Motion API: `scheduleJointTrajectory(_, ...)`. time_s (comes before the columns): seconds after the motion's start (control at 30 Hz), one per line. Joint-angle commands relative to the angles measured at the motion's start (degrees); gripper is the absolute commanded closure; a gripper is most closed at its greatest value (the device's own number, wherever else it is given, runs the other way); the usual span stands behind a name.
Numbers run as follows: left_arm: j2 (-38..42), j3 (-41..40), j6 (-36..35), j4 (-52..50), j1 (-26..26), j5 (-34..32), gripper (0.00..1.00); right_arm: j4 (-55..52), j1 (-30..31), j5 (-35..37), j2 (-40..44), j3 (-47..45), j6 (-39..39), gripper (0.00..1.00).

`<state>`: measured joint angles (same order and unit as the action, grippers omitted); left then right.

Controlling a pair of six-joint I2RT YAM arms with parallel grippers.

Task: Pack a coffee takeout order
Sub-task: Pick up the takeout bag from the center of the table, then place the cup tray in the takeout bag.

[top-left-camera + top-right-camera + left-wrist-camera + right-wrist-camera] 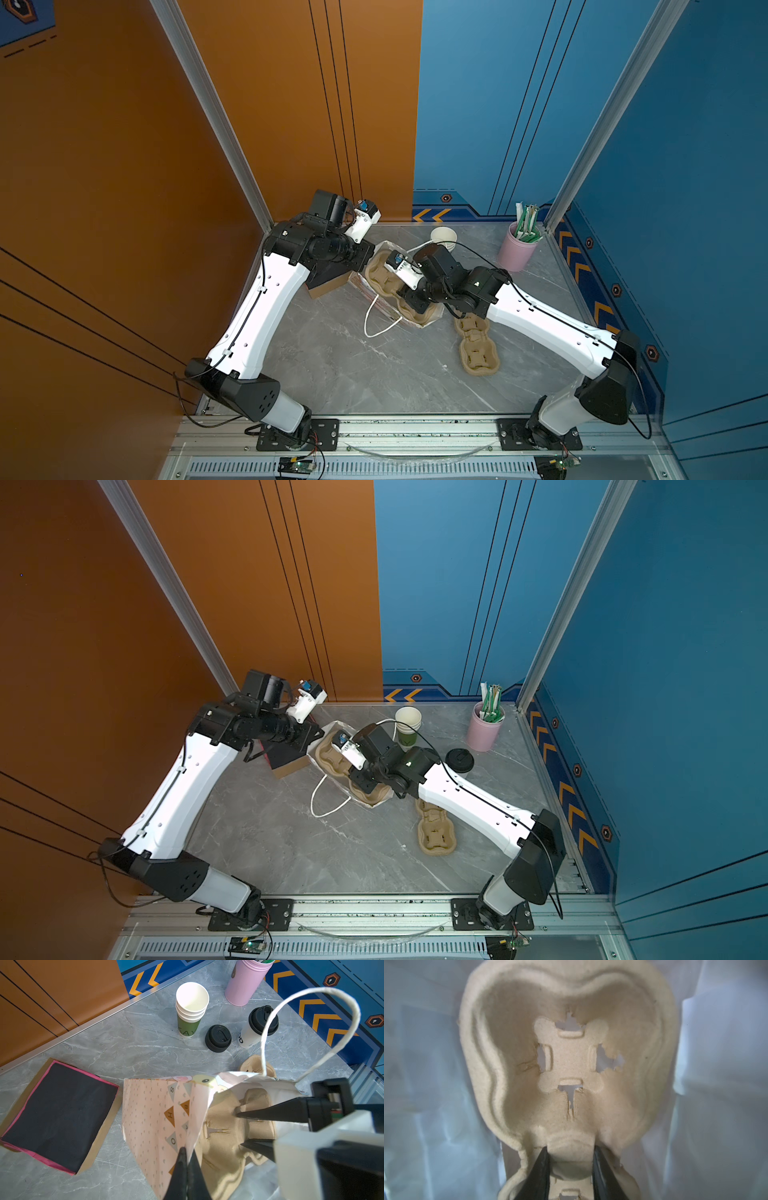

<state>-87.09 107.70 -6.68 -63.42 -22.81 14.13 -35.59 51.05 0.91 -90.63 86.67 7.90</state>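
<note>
Orange and blue walls (104, 166) enclose a grey marbled tabletop (332, 365). The left hand (188, 1153) is pinched tight on the rim of the paper bag (158, 1109); the right hand (571, 1151), part-open, clamps the ridge of the pulp carrier (571, 1059) inside it. The lidded cup (249, 1036) stands apart, near the pink holder (243, 985).

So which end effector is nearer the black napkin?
Left. The left end effector pinches the edge of the bag on the side toward the napkin. The right end effector is inside the bag, gripping the carrier, farther off.
</note>
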Motion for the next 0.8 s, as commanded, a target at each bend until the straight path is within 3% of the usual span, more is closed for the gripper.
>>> scheduleJointTrajectory(0.0,1.13,1.37,-1.12,0.39,-0.61,-1.55,1.00,-2.44,0.53,4.50,-1.27,1.48,-2.39,0.70)
scheduleJointTrajectory(0.33,1.48,0.66,-1.05,0.76,-1.32,-2.07,1.00,-0.40,1.42,8.90,-7.38,2.86,-3.86,0.70)
scheduleJointTrajectory(0.77,1.66,-0.64,-1.58,1.75,-1.37,-2.37,1.00,5.29,2.28,7.90,-12.20,3.37,-4.35,0.70)
